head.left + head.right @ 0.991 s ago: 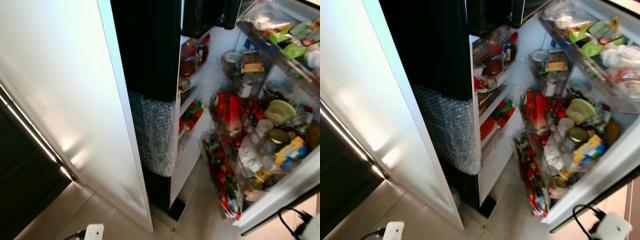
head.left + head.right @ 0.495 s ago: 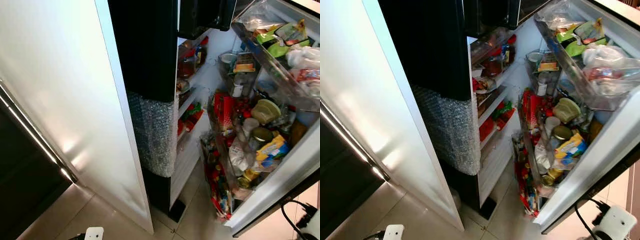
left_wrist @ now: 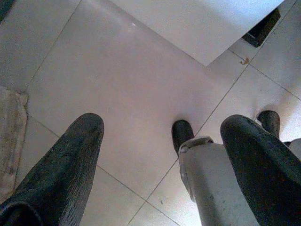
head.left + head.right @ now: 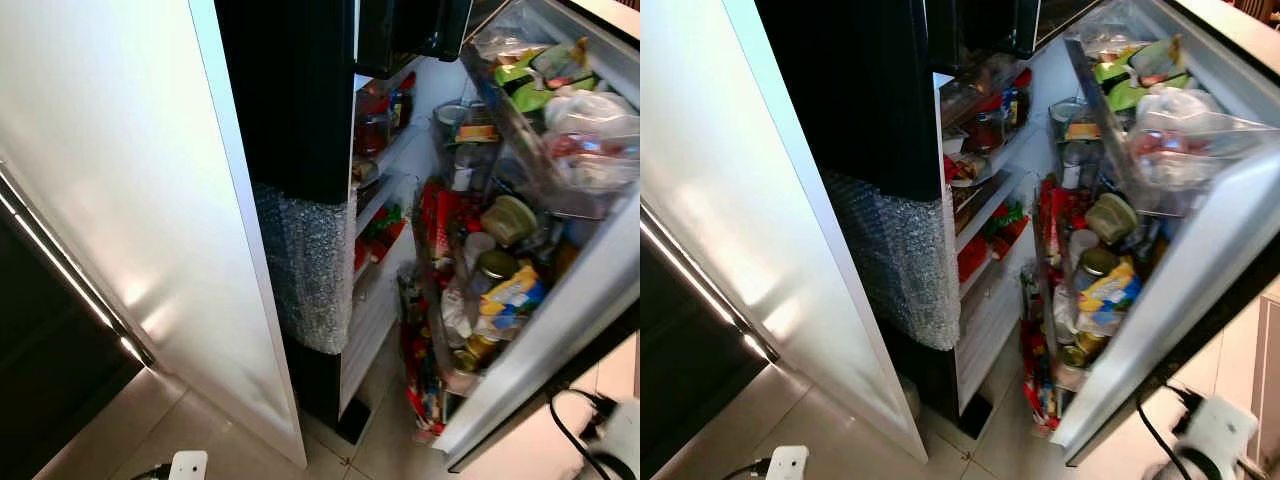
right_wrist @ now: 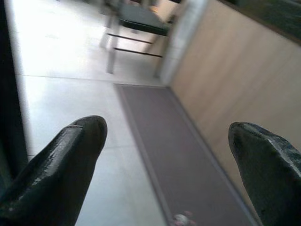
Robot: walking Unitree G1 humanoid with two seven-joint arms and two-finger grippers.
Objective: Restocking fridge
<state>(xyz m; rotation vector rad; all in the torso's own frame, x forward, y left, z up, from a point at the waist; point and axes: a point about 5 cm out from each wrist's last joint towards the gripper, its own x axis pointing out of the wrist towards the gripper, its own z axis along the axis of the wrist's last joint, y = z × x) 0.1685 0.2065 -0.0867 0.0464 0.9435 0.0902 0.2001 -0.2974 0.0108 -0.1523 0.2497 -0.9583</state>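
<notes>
The fridge stands open before me, its shelves (image 4: 385, 150) packed with jars and red packets. Its right door (image 4: 545, 340) hangs part-way open, the door bins (image 4: 490, 290) crammed with bottles, cans, bags and packets. The white left door (image 4: 130, 200) is swung wide on the left. A sheet of bubble wrap (image 4: 312, 270) covers part of the black middle column. My left gripper (image 3: 164, 129) hangs open over the tiled floor, nothing between its fingers. My right gripper (image 5: 167, 127) is open too, pointing across the floor at a brown runner (image 5: 174, 155).
A white part of my left gripper shows above the tiles at the front. My white right gripper with its black cable (image 4: 1215, 435) is by the right door's foot. A dark unit with a steel handle (image 4: 70, 285) is at far left. A person's leg (image 3: 211, 179) in grey trousers stands beside the left gripper.
The right fridge door has swung leftward, towards the fridge body, carrying its bins with it. The left door has stayed put.
</notes>
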